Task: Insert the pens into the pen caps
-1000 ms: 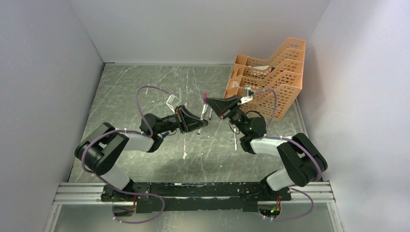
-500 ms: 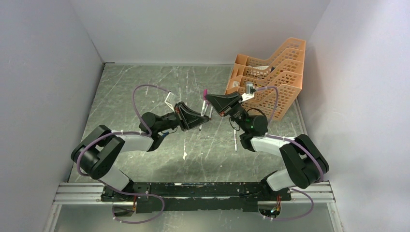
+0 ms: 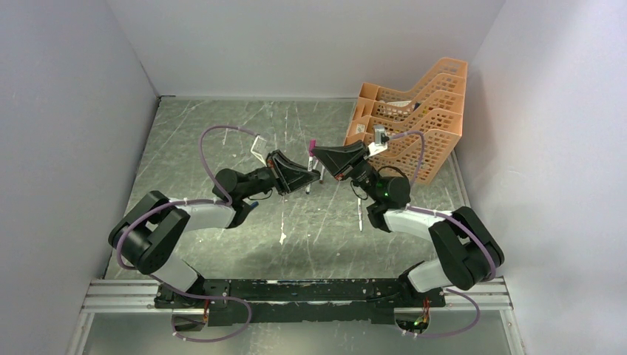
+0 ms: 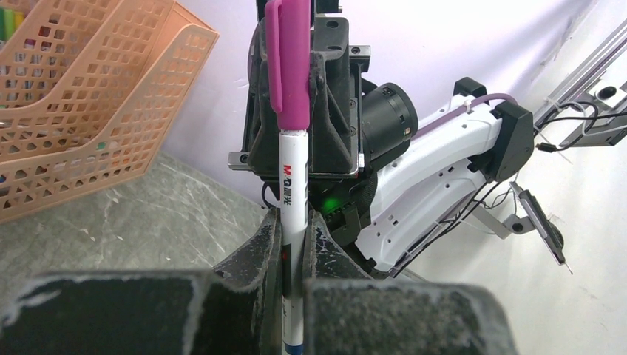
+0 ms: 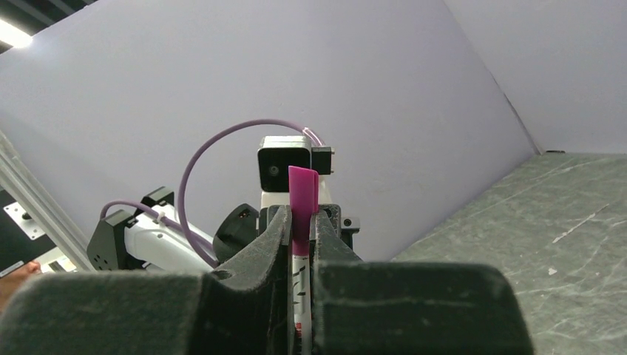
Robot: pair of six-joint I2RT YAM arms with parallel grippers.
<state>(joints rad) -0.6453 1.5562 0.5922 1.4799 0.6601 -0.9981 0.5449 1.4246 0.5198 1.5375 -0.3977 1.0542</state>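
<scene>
1. In the top view, my left gripper [image 3: 303, 180] and right gripper [image 3: 319, 156] meet nose to nose above the middle of the table [image 3: 222, 140]. That spot lies toward 12 o'clock from the arm bases.
2. My left gripper is closed to a narrow slit on the pen [image 4: 293, 185]. In the left wrist view both fingers [image 4: 262, 244] press against the white barrel, which rises out of them toward 12 o'clock.
3. The magenta cap [image 4: 287, 66] sits on the 12 o'clock end of the pen, in line with it. Its lower rim meets the white barrel, and its clip faces 9 o'clock in that view.
4. My right gripper is clamped on the cap. In the right wrist view its fingers [image 5: 259, 251] squeeze the magenta piece from both sides, with a sliver of white barrel showing below it in the slit.
5. I cannot tell whether the cap is pushed fully home on the pen.
6. Pen and cap are both held off the table, spanning the small gap between the two grippers. From above, the cap shows as a pink spot at the 12 o'clock side of the junction.
7. The right wrist view looks straight at the left arm's wrist camera [image 5: 285, 167], just behind the cap.
8. The orange mesh tray [image 3: 421, 111] stands against the right wall, at 2 o'clock from the grippers.
</scene>
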